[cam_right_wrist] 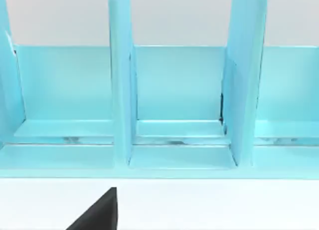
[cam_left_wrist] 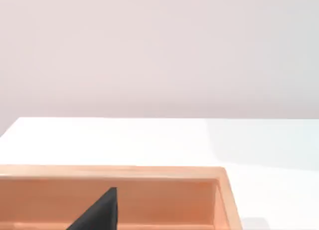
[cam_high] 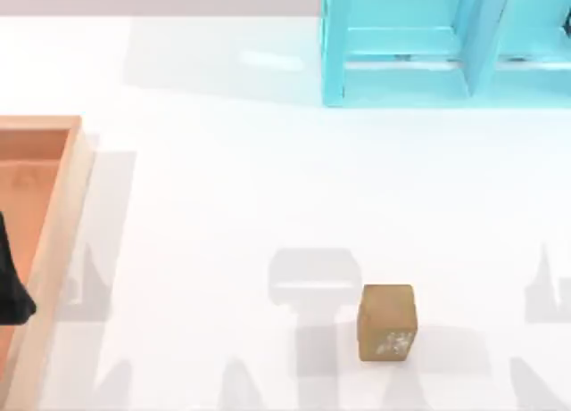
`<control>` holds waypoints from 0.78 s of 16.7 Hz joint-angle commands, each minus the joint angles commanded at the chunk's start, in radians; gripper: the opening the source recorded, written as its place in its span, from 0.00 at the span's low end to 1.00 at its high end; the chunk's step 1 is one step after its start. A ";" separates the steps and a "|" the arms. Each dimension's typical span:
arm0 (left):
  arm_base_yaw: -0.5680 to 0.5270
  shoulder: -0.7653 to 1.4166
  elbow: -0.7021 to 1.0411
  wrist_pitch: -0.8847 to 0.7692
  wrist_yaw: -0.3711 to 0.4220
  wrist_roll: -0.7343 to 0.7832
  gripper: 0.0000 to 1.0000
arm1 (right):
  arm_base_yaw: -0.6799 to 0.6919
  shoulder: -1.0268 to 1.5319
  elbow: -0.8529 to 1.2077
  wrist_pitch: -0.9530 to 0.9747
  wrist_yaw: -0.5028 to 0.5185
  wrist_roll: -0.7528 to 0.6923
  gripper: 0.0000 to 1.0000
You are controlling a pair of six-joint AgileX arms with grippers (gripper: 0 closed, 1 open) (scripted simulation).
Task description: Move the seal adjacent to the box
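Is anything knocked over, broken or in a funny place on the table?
Nothing looks broken or spilled. The small tan-brown stamp block sits flat on the white table, far from the big orange-brown wooden tray at the left edge, so it is not beside it yet. The turquoise shelf stands straight at the back.

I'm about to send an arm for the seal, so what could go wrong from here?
1. The seal sits far across the white table from the box, so a loose grip could drop it on the long carry.
2. The left pincer hangs over the box's rim; a low sweep could knock the box.
3. Released too close, the seal could land on the raised rim.
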 joint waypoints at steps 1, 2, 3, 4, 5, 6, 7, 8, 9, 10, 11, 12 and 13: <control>0.000 0.000 0.000 0.000 0.000 0.000 1.00 | 0.000 0.000 0.000 0.000 0.000 0.000 1.00; 0.000 0.000 0.000 0.000 0.000 0.000 1.00 | 0.000 0.000 0.000 0.000 0.000 0.000 1.00; -0.007 0.009 0.009 -0.007 0.002 -0.004 1.00 | 0.000 0.000 0.000 0.000 0.000 0.000 1.00; -0.022 0.029 0.028 -0.021 0.006 -0.012 1.00 | 0.000 0.000 0.000 0.000 0.000 0.000 1.00; -0.043 0.059 0.057 -0.041 0.012 -0.025 1.00 | 0.000 0.000 0.000 0.000 0.000 0.000 1.00; -0.071 0.098 0.095 -0.068 0.019 -0.041 1.00 | 0.000 0.000 0.000 0.000 0.000 0.000 1.00; -0.105 0.150 0.144 -0.102 0.027 -0.062 1.00 | 0.000 0.000 0.000 0.000 0.000 0.000 1.00; -0.144 0.213 0.200 -0.142 0.036 -0.086 1.00 | 0.000 0.000 0.000 0.000 0.000 0.000 1.00; -0.187 0.286 0.264 -0.186 0.045 -0.113 1.00 | 0.000 0.000 0.000 0.000 0.000 0.000 1.00; -0.233 0.368 0.333 -0.235 0.054 -0.143 1.00 | 0.000 0.000 0.000 0.000 0.000 0.000 1.00; -0.281 0.458 0.408 -0.287 0.062 -0.175 1.00 | 0.000 0.000 0.000 0.000 0.000 0.000 1.00; -0.331 0.557 0.487 -0.343 0.070 -0.210 1.00 | 0.000 0.000 0.000 0.000 0.000 0.000 1.00; -0.382 0.663 0.570 -0.402 0.078 -0.247 1.00 | 0.000 0.000 0.000 0.000 0.000 0.000 1.00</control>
